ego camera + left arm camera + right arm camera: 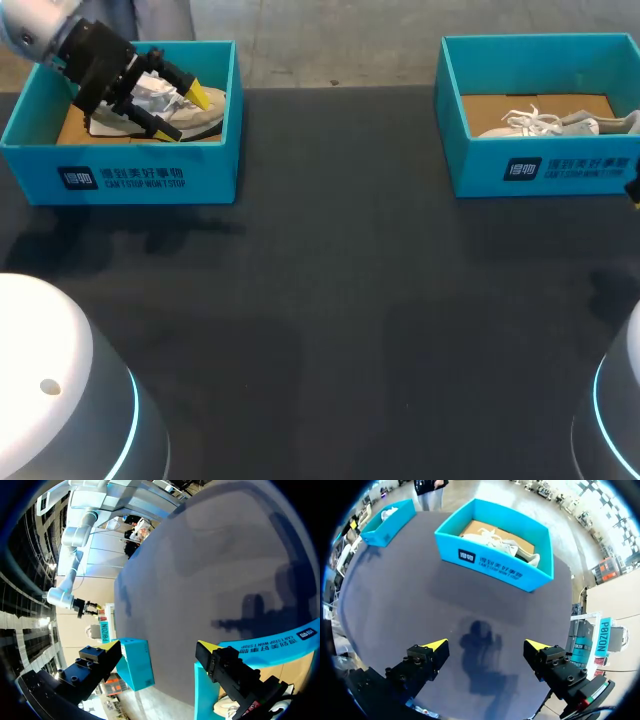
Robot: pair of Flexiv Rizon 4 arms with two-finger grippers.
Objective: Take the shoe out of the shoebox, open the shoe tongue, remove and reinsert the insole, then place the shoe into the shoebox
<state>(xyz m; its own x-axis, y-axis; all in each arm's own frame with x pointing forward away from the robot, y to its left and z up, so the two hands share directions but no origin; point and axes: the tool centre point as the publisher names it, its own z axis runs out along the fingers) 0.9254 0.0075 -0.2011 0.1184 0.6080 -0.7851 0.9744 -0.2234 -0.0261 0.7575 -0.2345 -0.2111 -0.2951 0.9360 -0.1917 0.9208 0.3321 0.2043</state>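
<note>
Right now the left gripper (188, 112) hangs above the left shoebox (120, 175), which stands at ten o'clock on the dark table (330, 300). Its yellow-tipped fingers are spread wide over the grey shoe (205, 118) lying on the box floor, and the left wrist view shows nothing clamped between them. At two o'clock stands the right shoebox (540, 165), with a white laced shoe (540, 122) lying in it. The right gripper (485, 647) hangs over bare table, fingers wide apart with nothing between them. The right shoebox is ahead of it at its twelve o'clock.
</note>
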